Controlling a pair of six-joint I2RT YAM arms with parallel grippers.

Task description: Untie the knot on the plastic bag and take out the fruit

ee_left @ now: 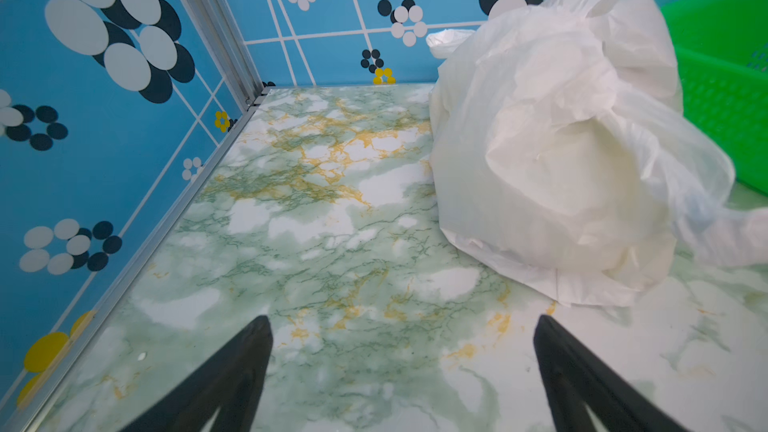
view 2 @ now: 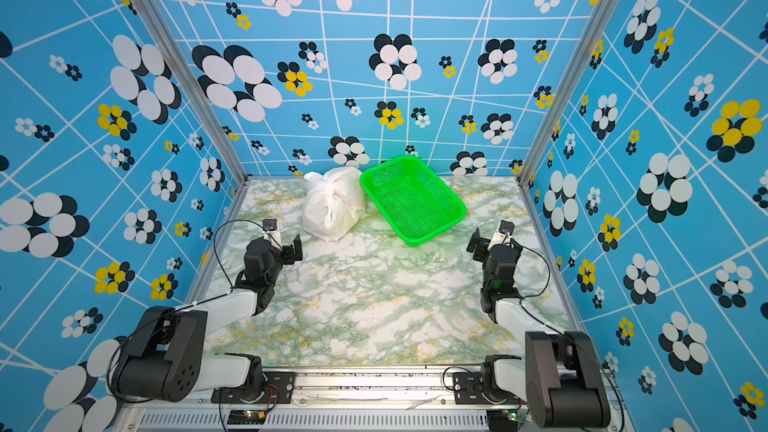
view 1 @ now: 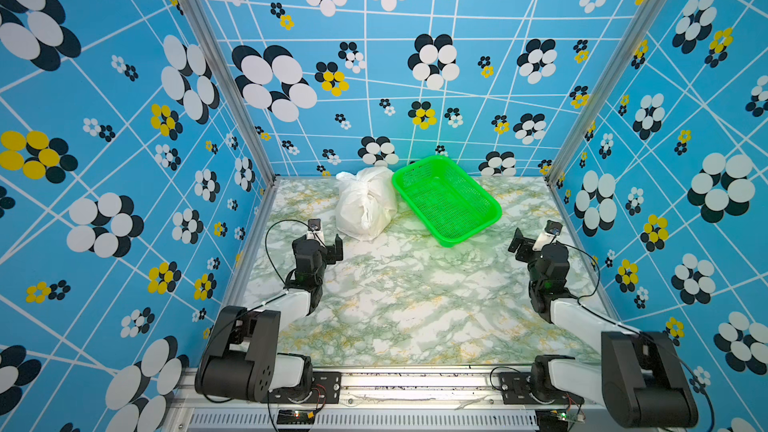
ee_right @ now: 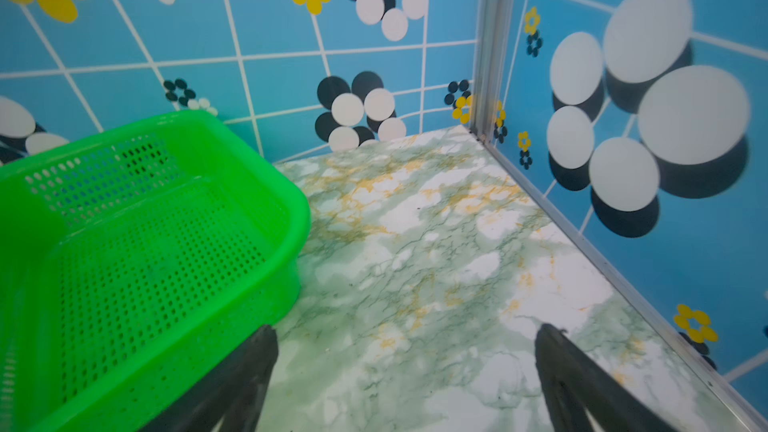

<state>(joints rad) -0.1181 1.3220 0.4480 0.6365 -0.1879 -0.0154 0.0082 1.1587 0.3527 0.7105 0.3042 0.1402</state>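
Observation:
The white plastic bag (view 1: 365, 209) (view 2: 332, 211) stands tied shut at the back of the table, touching the green basket. Its knot (view 1: 365, 191) (view 2: 332, 193) shows as a pinched bunch near its top, with a handle loop (view 1: 345, 177) sticking out toward the back wall. The fruit is hidden inside the bag. My left gripper (view 1: 327, 239) (ee_left: 402, 320) is open and empty, a short way in front of the bag (ee_left: 552, 151) and to its left. On the right side, my right gripper (view 1: 532, 241) (ee_right: 406, 329) also stands open and empty, beside the basket's near corner.
The green mesh basket (view 1: 494, 211) (view 2: 460, 209) (ee_right: 291, 201) lies empty and askew to the right of the bag. Patterned blue walls with metal posts (view 1: 266, 168) close in the marble table (view 1: 415, 305) on three sides.

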